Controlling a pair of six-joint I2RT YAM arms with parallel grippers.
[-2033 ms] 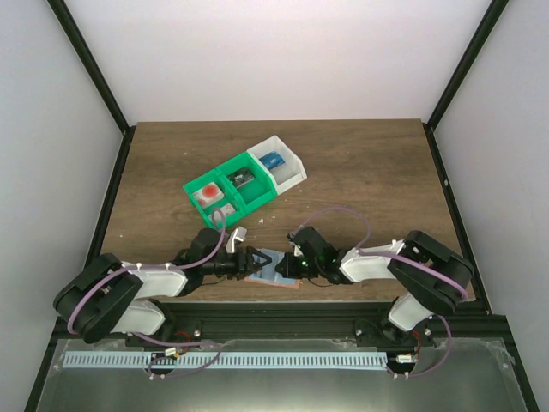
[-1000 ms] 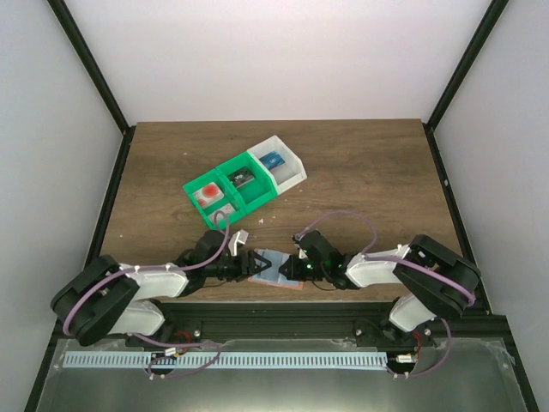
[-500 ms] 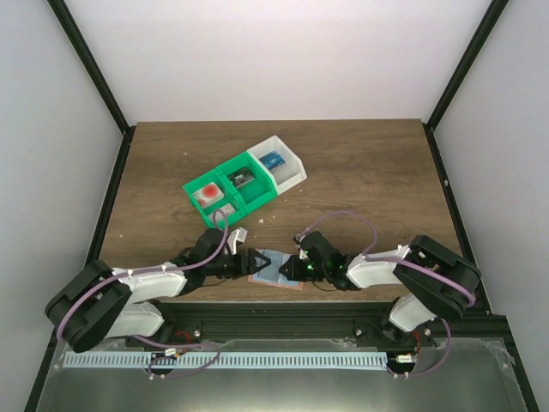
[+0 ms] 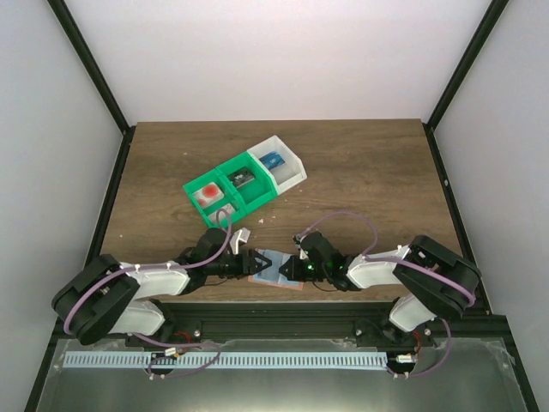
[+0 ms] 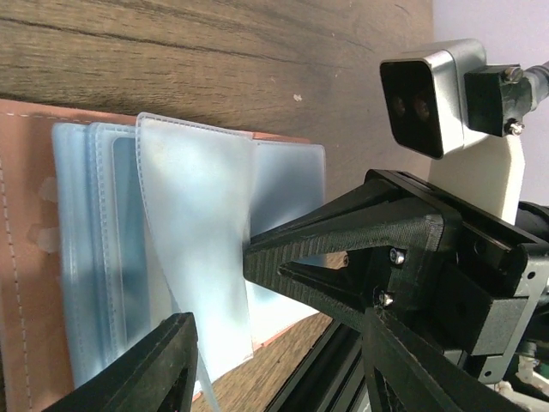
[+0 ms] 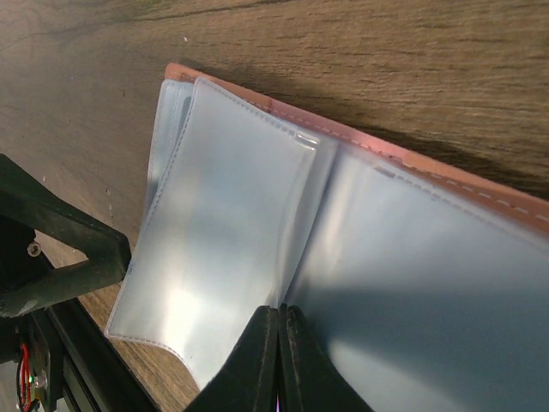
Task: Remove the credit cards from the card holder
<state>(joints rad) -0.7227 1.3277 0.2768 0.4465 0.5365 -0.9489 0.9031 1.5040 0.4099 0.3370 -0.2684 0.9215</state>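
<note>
The salmon-brown card holder (image 4: 291, 284) lies open near the table's front edge, its rim also showing in the left wrist view (image 5: 26, 257) and the right wrist view (image 6: 480, 193). It holds several pale blue translucent leaves with stitched edges. I cannot tell which hold credit cards. One leaf (image 5: 197, 240) stands raised, also seen in the right wrist view (image 6: 223, 223). My right gripper (image 6: 279, 311) is shut, its tips pinching this leaf's edge at the fold. My left gripper (image 5: 274, 378) is open, its fingers either side of the holder's near edge, facing the right gripper (image 4: 287, 269).
A green-and-white four-compartment bin (image 4: 225, 168) stands behind, holding small red, black and blue blocks. The table's front edge and the black frame rail (image 4: 274, 311) lie just below the holder. The two grippers nearly touch over the holder.
The right gripper slid slightly right on the holder's leaves and the left wrist shifted slightly over the first second. Since then only the left arm has visibly moved.
</note>
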